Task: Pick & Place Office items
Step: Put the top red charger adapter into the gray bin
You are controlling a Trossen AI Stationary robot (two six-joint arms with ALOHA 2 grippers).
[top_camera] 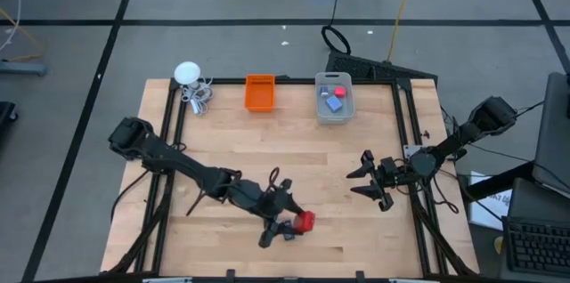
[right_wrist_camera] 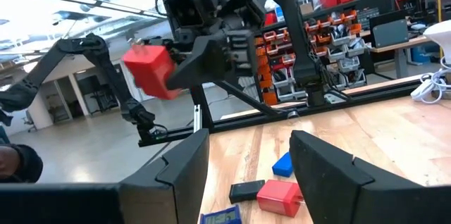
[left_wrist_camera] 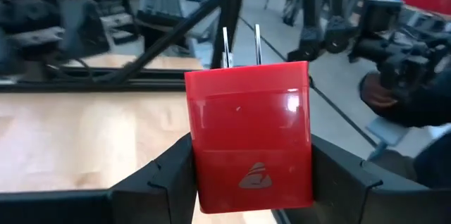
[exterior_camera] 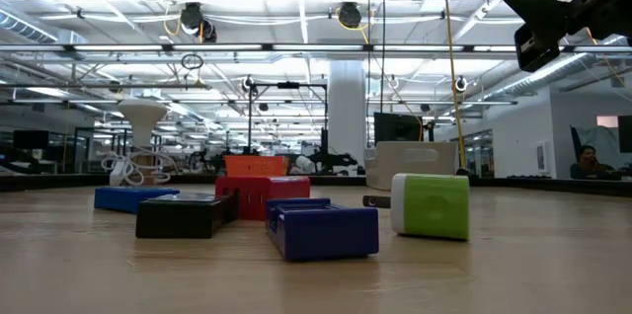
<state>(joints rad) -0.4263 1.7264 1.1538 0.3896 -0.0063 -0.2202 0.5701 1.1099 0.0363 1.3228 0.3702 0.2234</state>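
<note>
**Red Block Held Up Over the Tabletop**

Between the left jaws (left_wrist_camera: 250, 182) sits a red block (left_wrist_camera: 248, 139) with two metal prongs, pinched tight on both sides. It hangs above the near edge of the wooden tabletop (top_camera: 223, 132). The right jaws (top_camera: 367, 181) are spread apart with nothing in them, off to the right side. More small pieces lie on the wood: a blue block (exterior_camera: 321, 227), a black flat piece (exterior_camera: 183, 215) and a green bit (exterior_camera: 432, 205). At the far edge stand an orange bin (top_camera: 259, 92) and a clear grey bin (top_camera: 333, 109) with small blocks in it. A white round gadget (top_camera: 187, 73) rests near the corner.
</note>
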